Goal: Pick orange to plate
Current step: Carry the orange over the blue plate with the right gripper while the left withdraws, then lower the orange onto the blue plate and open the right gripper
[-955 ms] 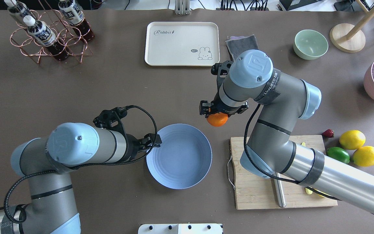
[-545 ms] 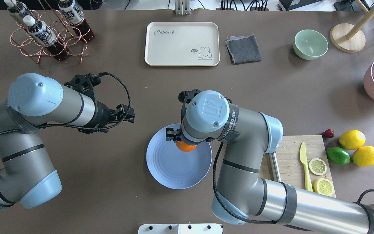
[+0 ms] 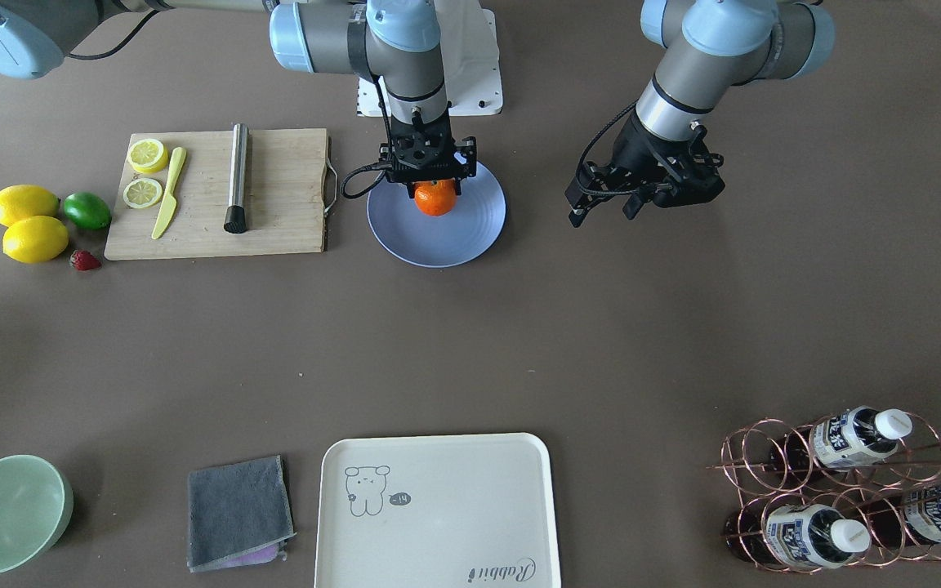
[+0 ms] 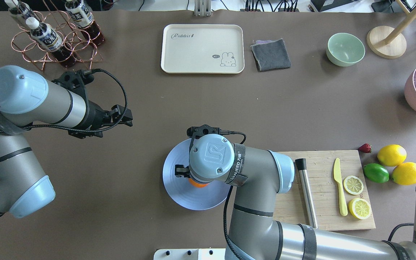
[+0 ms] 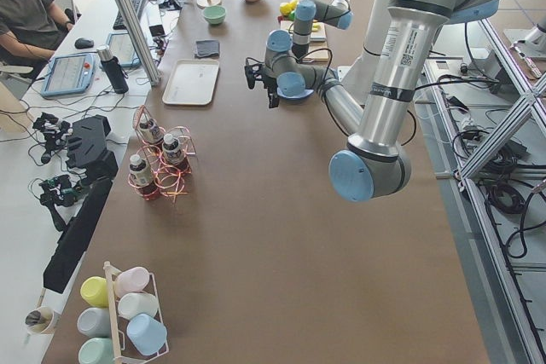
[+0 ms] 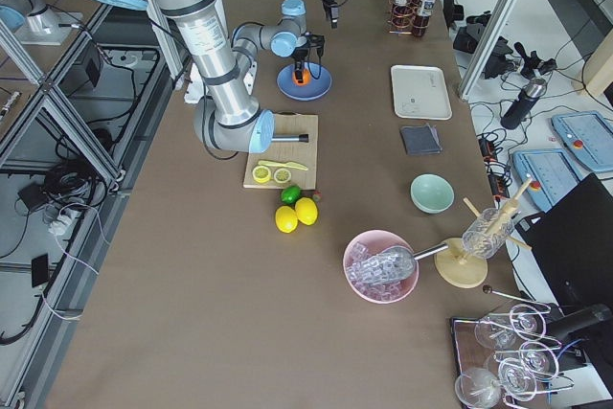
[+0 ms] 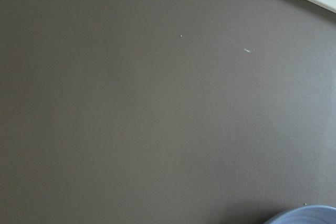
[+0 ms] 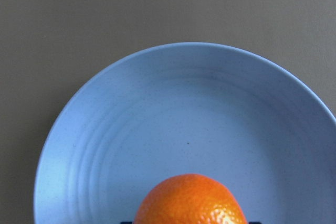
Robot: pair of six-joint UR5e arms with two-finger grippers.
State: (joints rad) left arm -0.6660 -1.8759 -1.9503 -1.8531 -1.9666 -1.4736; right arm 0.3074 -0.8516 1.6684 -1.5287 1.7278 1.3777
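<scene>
The orange (image 3: 435,202) hangs low over the light blue plate (image 3: 438,245), near the plate's middle, and whether it touches the plate I cannot tell. My right gripper (image 3: 434,186) is shut on it from above. In the overhead view the right wrist covers all but a sliver of the orange (image 4: 198,183) above the plate (image 4: 179,193). The right wrist view shows the orange (image 8: 190,200) at its bottom edge against the plate (image 8: 173,114). My left gripper (image 4: 125,117) is open and empty, held to the left of the plate and apart from it.
A cutting board (image 4: 325,216) with lemon slices, a yellow knife and a metal rod lies right of the plate. Two lemons (image 4: 391,154) and a lime (image 4: 376,172) sit beyond it. A cream tray (image 4: 202,48), grey cloth (image 4: 270,54), green bowl (image 4: 345,48) and bottle rack (image 4: 54,39) line the far side.
My right arm carried the orange from beyond the plate's far right rim to over its middle and lowered it. My left arm drew back from the plate's left rim, leftward and farther away.
</scene>
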